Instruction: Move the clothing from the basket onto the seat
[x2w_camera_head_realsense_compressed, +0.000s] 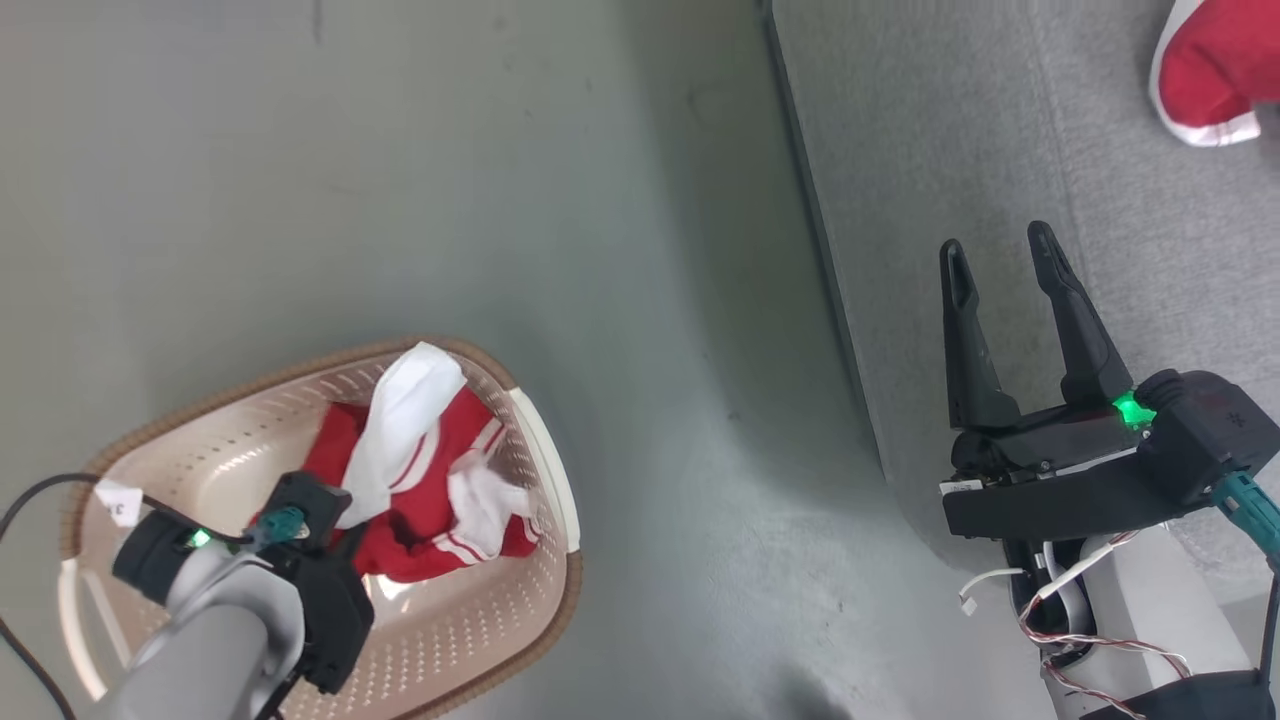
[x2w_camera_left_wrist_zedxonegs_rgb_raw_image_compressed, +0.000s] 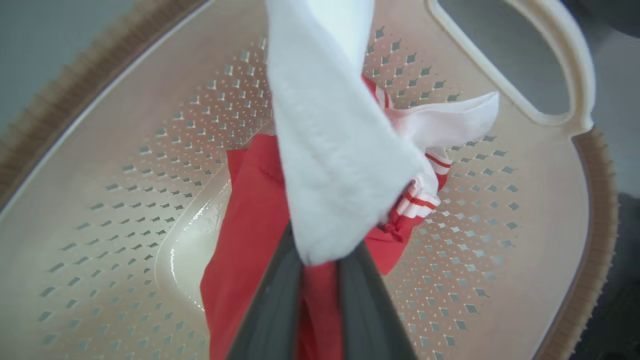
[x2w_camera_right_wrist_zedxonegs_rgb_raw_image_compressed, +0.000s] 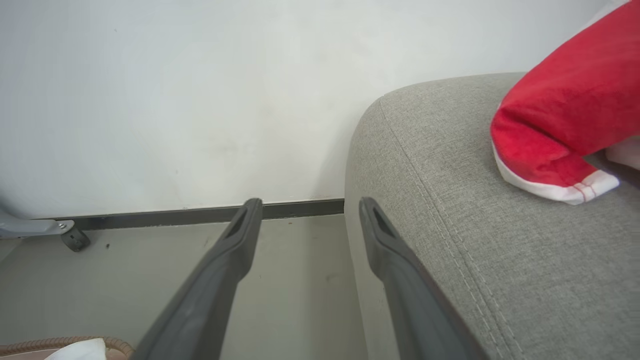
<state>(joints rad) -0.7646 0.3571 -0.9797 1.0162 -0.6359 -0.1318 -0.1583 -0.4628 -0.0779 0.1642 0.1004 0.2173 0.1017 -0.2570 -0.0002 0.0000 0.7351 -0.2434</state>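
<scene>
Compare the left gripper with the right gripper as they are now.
The left gripper is shut on the clothing, while the right gripper stands wide open and holds nothing. The left gripper reaches down into the basket; the right gripper hangs at the edge of the seat. Both have two long dark fingers and a green light near the wrist.

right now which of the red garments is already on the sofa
The red piece with white trim lying on the grey sofa. The other red-and-white garment is in the basket, pinched by the left gripper.
</scene>
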